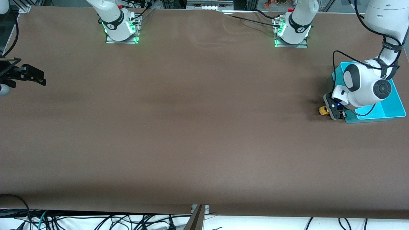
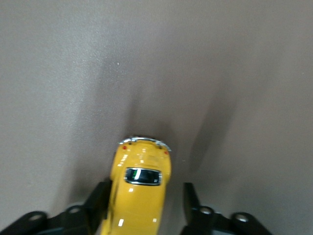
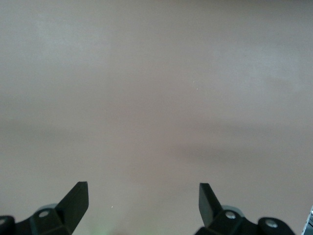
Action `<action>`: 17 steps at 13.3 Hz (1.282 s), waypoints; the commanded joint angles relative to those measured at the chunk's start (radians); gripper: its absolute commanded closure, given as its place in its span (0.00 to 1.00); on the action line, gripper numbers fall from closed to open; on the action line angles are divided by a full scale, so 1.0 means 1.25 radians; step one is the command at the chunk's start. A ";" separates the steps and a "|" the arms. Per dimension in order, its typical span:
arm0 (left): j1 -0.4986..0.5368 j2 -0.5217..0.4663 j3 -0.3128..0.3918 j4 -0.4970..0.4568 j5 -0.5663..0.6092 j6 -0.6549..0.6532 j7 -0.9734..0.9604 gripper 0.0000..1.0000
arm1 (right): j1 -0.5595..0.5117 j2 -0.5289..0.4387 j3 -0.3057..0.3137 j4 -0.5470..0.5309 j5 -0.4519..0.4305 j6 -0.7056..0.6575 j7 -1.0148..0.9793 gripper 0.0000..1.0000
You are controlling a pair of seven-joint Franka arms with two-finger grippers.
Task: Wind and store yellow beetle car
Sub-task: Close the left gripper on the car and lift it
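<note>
The yellow beetle car (image 1: 324, 110) sits on the brown table beside the cyan bin (image 1: 395, 103), on the bin's side toward the right arm's end. My left gripper (image 1: 329, 111) is low over the table, with its fingers on either side of the car. In the left wrist view the car (image 2: 141, 196) lies between the black fingers (image 2: 99, 200). One finger is against the car's side and the other stands a little off it, so the left gripper (image 2: 144, 192) is open. My right gripper (image 1: 40, 79) waits open and empty at the right arm's end of the table, and it also shows in the right wrist view (image 3: 143, 193).
The left arm's white wrist (image 1: 361, 84) hangs over much of the cyan bin. The two arm bases (image 1: 121, 27) (image 1: 292, 30) stand along the table's edge farthest from the front camera. Cables lie off the nearest edge.
</note>
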 commanded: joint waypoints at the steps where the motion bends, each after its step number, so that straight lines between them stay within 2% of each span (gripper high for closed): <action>1: 0.007 -0.021 -0.005 -0.007 0.016 0.003 0.019 1.00 | 0.019 -0.011 -0.040 -0.004 0.010 -0.012 0.007 0.00; 4: 0.007 -0.081 -0.012 0.005 0.000 -0.028 0.028 1.00 | 0.028 -0.020 -0.044 -0.009 0.010 -0.012 0.009 0.00; 7: 0.007 -0.130 -0.022 0.058 -0.113 -0.192 0.022 1.00 | 0.027 -0.016 -0.045 -0.010 0.010 -0.012 0.009 0.00; 9: 0.010 -0.145 -0.021 0.092 -0.125 -0.284 0.013 1.00 | 0.027 -0.015 -0.045 -0.010 0.011 -0.012 0.009 0.00; 11: 0.027 -0.149 -0.017 0.115 -0.112 -0.343 0.019 1.00 | 0.028 -0.011 -0.045 -0.010 0.011 -0.012 0.008 0.00; 15: 0.078 -0.210 -0.018 0.115 0.051 -0.384 0.037 1.00 | 0.029 -0.015 -0.045 -0.011 0.011 -0.013 0.008 0.00; 17: 0.124 -0.210 -0.018 0.112 0.064 -0.390 0.129 1.00 | 0.029 -0.014 -0.045 -0.011 0.011 -0.015 0.008 0.00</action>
